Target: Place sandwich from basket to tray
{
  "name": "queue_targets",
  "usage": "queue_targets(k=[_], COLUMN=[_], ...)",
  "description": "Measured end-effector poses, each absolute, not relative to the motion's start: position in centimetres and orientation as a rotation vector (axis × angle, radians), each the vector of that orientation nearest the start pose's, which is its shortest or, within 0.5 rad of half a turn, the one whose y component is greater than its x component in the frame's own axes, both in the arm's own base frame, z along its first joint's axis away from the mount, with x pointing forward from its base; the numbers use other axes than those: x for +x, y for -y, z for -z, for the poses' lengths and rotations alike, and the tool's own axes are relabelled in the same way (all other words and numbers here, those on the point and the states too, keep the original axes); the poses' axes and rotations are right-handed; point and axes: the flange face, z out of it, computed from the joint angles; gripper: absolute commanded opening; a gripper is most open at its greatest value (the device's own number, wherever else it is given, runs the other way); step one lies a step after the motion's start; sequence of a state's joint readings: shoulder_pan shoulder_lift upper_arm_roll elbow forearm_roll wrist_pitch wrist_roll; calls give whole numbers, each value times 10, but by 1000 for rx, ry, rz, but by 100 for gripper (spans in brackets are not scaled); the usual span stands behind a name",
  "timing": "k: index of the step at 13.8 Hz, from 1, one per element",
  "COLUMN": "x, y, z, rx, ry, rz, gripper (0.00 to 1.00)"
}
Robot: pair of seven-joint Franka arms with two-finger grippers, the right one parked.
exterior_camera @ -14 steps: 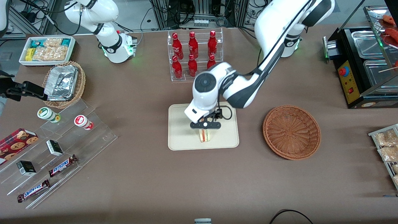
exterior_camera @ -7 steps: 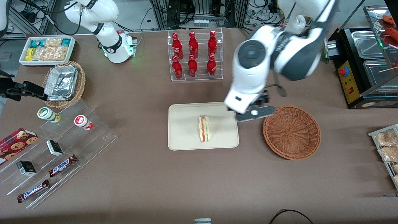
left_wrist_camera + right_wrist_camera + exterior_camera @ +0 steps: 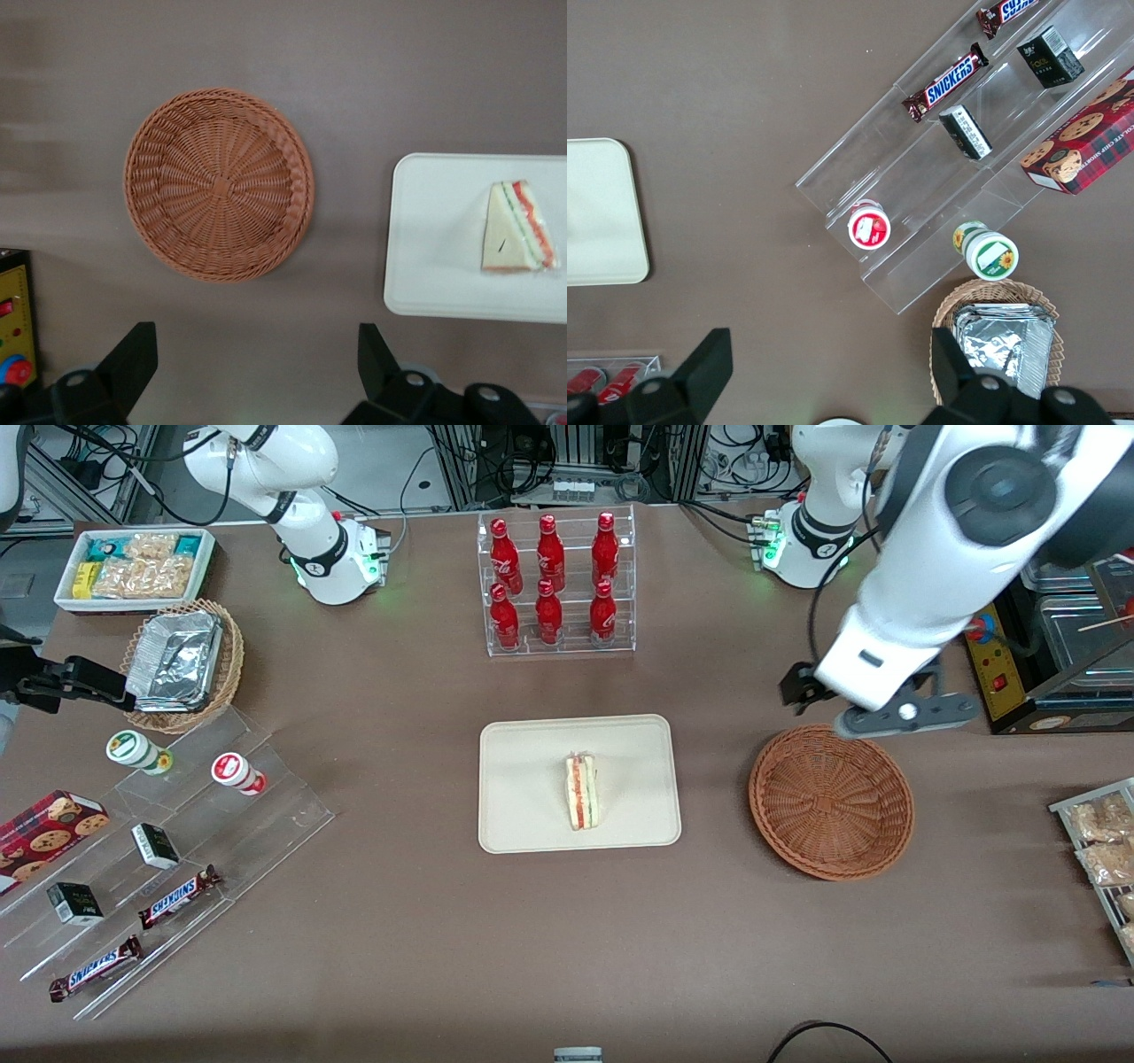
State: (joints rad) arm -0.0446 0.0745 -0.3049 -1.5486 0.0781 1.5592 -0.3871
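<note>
The sandwich (image 3: 582,791) is a white bread wedge with red and green filling, and it lies near the middle of the cream tray (image 3: 523,779). The reddish-brown wicker basket (image 3: 831,802) stands empty beside the tray, toward the working arm's end. My left gripper (image 3: 895,722) hangs high over the basket's rim, on the part farther from the front camera. It is open with nothing between its fingers. The left wrist view looks down on the basket (image 3: 220,184), the tray (image 3: 434,248) and the sandwich (image 3: 516,227), with the gripper (image 3: 255,354) spread wide above bare table.
A clear rack of red bottles (image 3: 555,584) stands farther from the front camera than the tray. A black food warmer (image 3: 1036,602) sits close to the gripper. Snack packets (image 3: 1103,841) lie at the working arm's end. A stepped acrylic shelf (image 3: 177,841) and a foil-filled basket (image 3: 182,664) are at the parked arm's end.
The gripper let go of the sandwich on the tray, rose and swung toward the working arm's end, passing the tray's edge to above the basket's rim. The sandwich stays on the tray.
</note>
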Motion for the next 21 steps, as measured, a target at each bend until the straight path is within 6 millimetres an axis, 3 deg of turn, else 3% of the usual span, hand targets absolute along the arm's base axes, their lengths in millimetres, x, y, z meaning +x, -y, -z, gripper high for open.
queue_targets(k=[5,11,13,16,18,21], x=[527,537,537,540,541,548], y=[119,28,20,28,21,13], z=[-612,-623,-627,-638,-642,-637], rx=[-3082,-3149,-3155,-3154,-3138,-3120], ry=[-74,-97,-104,-128,-112,-94], rz=[-82,-69,-55,-18,2,10], gripper=[100,100,100,100,100,100])
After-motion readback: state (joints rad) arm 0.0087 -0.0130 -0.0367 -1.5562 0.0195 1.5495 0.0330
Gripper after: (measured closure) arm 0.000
